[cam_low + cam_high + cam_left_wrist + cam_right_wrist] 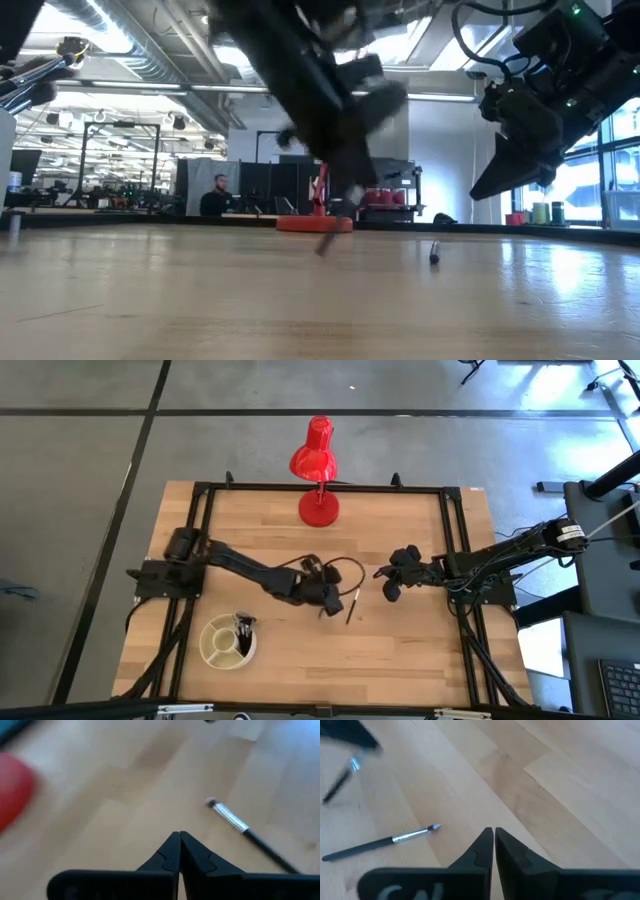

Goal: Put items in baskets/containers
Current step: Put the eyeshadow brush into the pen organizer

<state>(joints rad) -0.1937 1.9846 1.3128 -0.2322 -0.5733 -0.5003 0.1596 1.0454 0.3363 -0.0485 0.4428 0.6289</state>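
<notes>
A cream divided dish [207, 650] sits near the table's near-left edge, with several dark makeup brushes [243, 625] lying in one compartment. One brush [352, 605] [235, 820] [385, 840] lies flat on the wood at mid-table. My left gripper [328, 603] [179, 839] hovers just left of it, shut on a second brush [340, 782] [328, 240]. My right gripper [388, 588] [493, 834] [500, 185] is shut and hangs above the table, right of the lying brush. My left gripper holds the second brush near its silver ferrule end [355, 764], as the right wrist view shows through blur. The dark handle [326, 243] hangs slanting below the fingers, its lower end close above the table. My own wrist view shows the shut fingers and the lying brush, not the held one.
The red desk lamp [318, 460] stands at the table's far edge on its round base [319, 510]. A black frame [450, 540] runs around the table. Bare wood lies between the dish and the grippers. A person [218, 195] sits in the room beyond the table.
</notes>
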